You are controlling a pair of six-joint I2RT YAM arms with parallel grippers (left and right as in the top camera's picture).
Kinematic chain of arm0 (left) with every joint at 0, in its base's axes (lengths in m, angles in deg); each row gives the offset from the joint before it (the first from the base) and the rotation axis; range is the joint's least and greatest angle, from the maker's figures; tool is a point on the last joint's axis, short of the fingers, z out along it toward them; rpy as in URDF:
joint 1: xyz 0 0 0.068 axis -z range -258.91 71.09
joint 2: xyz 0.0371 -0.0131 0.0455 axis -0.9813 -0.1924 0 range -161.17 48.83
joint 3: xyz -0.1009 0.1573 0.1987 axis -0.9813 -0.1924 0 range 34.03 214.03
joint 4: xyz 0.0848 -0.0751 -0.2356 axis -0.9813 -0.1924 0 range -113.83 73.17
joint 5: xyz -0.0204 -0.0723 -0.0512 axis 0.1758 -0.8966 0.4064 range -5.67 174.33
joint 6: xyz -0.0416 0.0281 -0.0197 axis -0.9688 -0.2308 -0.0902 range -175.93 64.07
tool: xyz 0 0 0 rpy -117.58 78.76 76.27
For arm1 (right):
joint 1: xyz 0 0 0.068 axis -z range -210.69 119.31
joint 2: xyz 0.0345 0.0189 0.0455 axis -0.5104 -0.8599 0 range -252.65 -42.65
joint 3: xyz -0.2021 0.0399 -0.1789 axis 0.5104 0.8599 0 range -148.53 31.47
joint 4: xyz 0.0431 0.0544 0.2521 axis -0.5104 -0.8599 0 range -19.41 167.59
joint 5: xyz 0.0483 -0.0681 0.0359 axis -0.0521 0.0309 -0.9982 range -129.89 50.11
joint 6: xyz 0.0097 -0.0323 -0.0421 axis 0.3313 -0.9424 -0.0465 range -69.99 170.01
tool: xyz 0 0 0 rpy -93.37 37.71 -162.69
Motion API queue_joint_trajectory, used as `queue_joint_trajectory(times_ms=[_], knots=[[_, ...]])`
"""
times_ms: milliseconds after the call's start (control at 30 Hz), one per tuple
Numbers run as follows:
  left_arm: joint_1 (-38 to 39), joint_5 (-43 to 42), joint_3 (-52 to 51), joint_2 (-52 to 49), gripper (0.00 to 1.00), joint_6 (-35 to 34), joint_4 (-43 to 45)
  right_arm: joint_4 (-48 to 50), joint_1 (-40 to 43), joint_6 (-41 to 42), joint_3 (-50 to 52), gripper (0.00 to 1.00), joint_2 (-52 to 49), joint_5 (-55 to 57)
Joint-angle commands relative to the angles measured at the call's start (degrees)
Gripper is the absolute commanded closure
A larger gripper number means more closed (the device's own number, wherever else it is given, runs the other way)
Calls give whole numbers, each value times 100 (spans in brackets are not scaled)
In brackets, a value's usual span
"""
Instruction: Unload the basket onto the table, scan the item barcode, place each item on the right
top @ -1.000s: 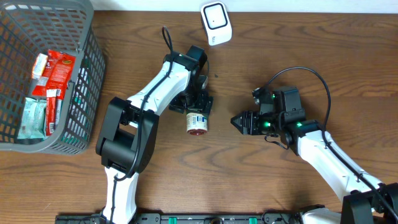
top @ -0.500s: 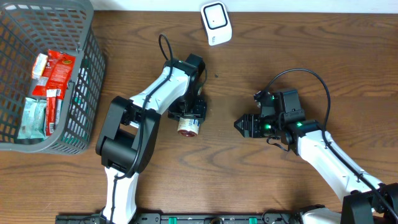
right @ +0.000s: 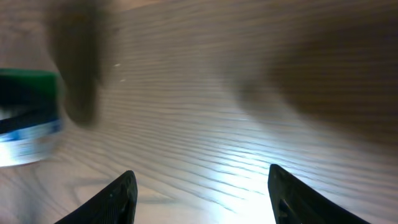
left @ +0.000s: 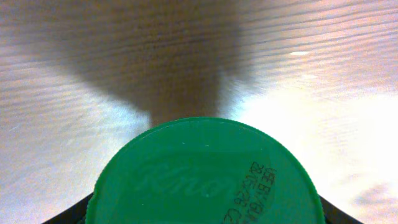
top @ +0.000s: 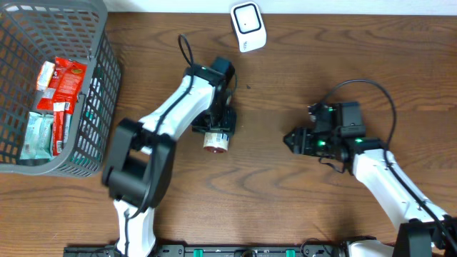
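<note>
One step looks done and the main one is left. The left gripper is clamped on the jar, which is near the middle of the table, just below the gripper in the overhead view, with its reddish end tipped toward the camera. From the left wrist, the green lid fills the bottom of the frame. It sits snug between the dark fingers at the lower corners, and a printed date code runs across its top. Whether the jar is clear of the wood or resting on it, I cannot tell.

No scan seems to have happened yet. The white scanner stands at the far edge of the table, well apart from the jar, and nothing is in front of its window. A barcode can be made out in the overhead view, on the upward side of the label.

My guess at what remains: carry the jar up to the scanner, then turn it until the code faces the window.

The right gripper is spread apart and empty. It is off to the jar's right, pointing toward it but well clear, and may be placed to help with a regrasp. The basket of packets at the left plays no part so far
</note>
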Motion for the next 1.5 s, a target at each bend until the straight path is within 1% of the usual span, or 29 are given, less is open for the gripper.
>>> queue_joint_trajectory(times_ms=[0,100,167,200,267,300,333,367,400,433,467,500,567,600,667,833,1033,1133,1200,1467], knots=[[-2,28,184,798,38,-367,-107,-201,492,-339,-72,36,170,9],[22,-212,177,1071,38,-975,-116,-400,870,-483,-72,36,170,9],[249,-546,162,1082,39,-1088,-4,-520,1104,-560,-72,36,170,9],[378,-396,160,1060,39,-1021,-9,-555,1178,-608,-72,36,170,9],[520,330,162,1047,38,-984,-122,-610,1296,-675,-72,36,170,9],[527,662,160,1047,38,-1292,-197,-647,1355,-691,-72,36,170,9],[505,586,153,1045,38,-1624,-188,-686,1403,-713,-72,36,170,9],[507,-111,83,1032,39,-1766,140,-717,1449,-787,-72,35,170,13],[577,-623,7,1027,41,-1733,450,-730,1480,-883,-72,35,170,28],[664,-831,-46,1010,41,-1735,649,-743,1495,-931,-72,35,170,72],[787,-787,-76,994,41,-1781,763,-761,1497,-949,-72,34,170,144],[914,-525,-96,970,41,-1814,802,-761,1495,-944,-72,33,170,162],[1130,9,-136,909,41,-2041,800,-748,1495,-944,-72,28,170,160],[1217,76,-151,866,41,-2111,817,-734,1495,-944,-72,26,170,160],[1392,72,-155,737,41,-2164,920,-758,1495,-946,-72,20,168,164],[1722,76,-155,302,41,-2253,1147,-772,1495,-944,-72,21,168,164],[1718,46,-155,-216,41,-2308,1399,-774,1495,-944,-72,21,168,164],[1718,-190,-155,-299,41,-2306,1436,-765,1493,-944,-72,20,166,162],[1718,-184,-155,-302,41,-2284,1436,-758,1493,-942,-72,20,166,162],[1757,118,-240,-310,41,-2288,1513,-761,1488,-942,-72,19,166,162]])
